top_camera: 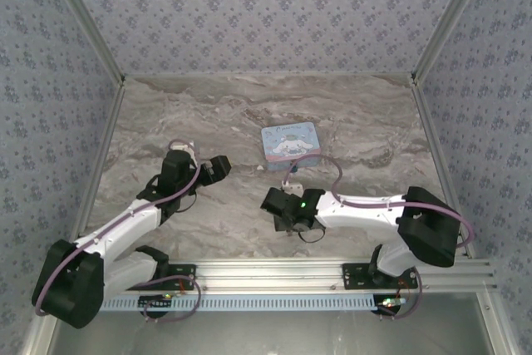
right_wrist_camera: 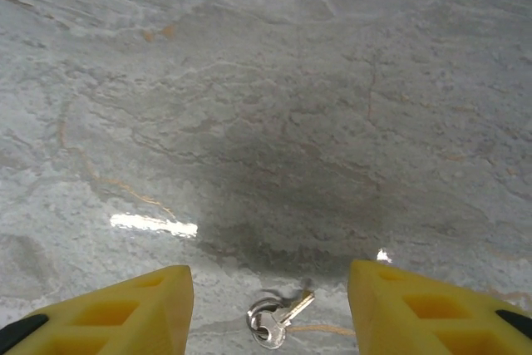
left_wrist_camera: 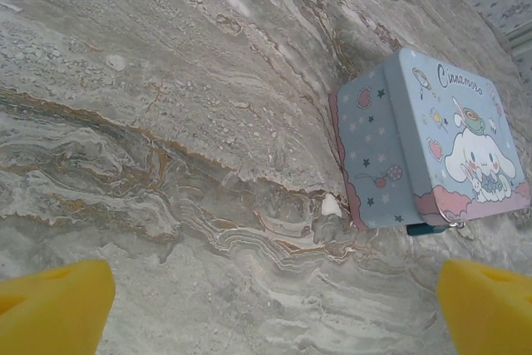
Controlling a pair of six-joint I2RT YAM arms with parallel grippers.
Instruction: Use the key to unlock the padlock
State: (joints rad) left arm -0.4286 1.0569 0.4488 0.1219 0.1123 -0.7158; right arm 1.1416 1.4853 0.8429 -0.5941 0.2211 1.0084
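Observation:
A small silver key (right_wrist_camera: 287, 312) on a ring lies flat on the marble. It sits between the yellow fingers (right_wrist_camera: 125, 309) of my right gripper (right_wrist_camera: 268, 278). The jaws stand apart on either side of the key and touch nothing. From above, the right gripper (top_camera: 280, 208) hangs low over the table's middle. A dark bluish bit of the padlock (left_wrist_camera: 426, 228) peeks out at the near corner of the light-blue cartoon tin (left_wrist_camera: 432, 143); most of the padlock is hidden. My left gripper (left_wrist_camera: 274, 288) is wide open over bare marble, left of the tin (top_camera: 291, 142).
The marble table (top_camera: 166, 114) is walled by patterned panels at the back and sides. An aluminium rail (top_camera: 274, 276) with the arm bases runs along the near edge. A purple cable (top_camera: 328, 170) loops from the right arm near the tin.

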